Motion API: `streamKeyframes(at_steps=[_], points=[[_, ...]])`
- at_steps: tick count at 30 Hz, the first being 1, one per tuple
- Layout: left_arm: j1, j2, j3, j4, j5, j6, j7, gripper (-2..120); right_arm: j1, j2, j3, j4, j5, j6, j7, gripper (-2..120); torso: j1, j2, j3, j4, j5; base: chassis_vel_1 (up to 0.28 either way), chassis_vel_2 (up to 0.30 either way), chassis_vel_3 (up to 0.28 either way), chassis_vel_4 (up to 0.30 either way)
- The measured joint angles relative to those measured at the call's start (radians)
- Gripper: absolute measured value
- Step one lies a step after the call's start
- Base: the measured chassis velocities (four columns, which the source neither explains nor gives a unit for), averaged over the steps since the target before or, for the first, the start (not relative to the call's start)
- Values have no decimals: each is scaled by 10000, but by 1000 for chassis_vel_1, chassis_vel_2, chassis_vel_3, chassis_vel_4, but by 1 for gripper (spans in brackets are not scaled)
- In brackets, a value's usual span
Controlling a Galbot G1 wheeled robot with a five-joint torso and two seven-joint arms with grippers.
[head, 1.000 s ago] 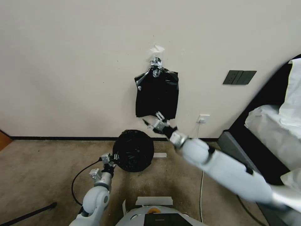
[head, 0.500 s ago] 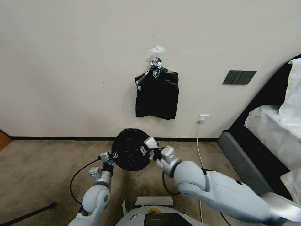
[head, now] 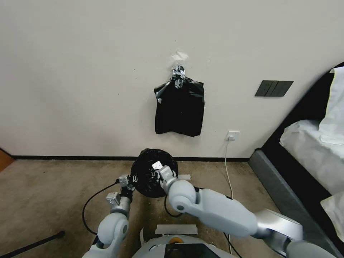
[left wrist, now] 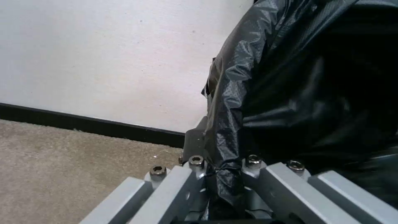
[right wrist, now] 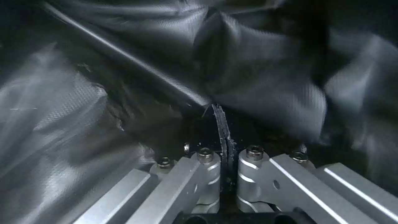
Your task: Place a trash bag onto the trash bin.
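Trash bag (head: 152, 172) glossy black; carpet (head: 53, 193) tan; wall (head: 89, 71) cream

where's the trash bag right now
In the head view the trash bag sits on the carpet below the wall, between the left gripper and right gripper.

Pale grey arms, black cables

Soft, even daylight fills the head view: the wall (head: 71, 71) is bright and nearly shadowless, the carpet (head: 43, 190) duller. Straight lines bow toward the frame's edges, the baseboard (head: 64, 157) curving at lower left. The trash bag (head: 152, 172) reads as a near-featureless black mass. In the left wrist view its plastic (left wrist: 232, 77) catches grey sheen. The right wrist view is dim, with smeared, blurred folds (right wrist: 257, 77) at upper right and silvery glints at left.
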Motion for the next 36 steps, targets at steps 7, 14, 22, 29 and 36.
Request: streamKeyframes(at_steps=[7,14,22,29,36], points=[[241,-46,139,-418,-43,134,-81,1,170,228,-307,-1156,-516,44,-378,0,0,0,0,2,2,0,0,0,0],[183,-83,164,-372,-334,309,-343,1,70,29,-261,-648,-818,122,-470,0,0,0,0,3,3,0,0,0,0],[-204,-20,-13,42,-1535,828,-1071,1,-547,-1269,196,2667,-709,36,-246,0,0,0,-1,-2,3,0,0,0,0],[-293,-28,-356,-105,-4304,2396,-2218,1,-1479,-2269,1258,4637,-2299,783,-1556,0,0,0,-1,5,4,0,0,0,0],[-221,225,-332,-285,-6100,4124,-2754,1,-4043,-2299,3958,5175,-4449,2292,-3696,14,-1,0,-1,-3,5,0,0,0,0]])
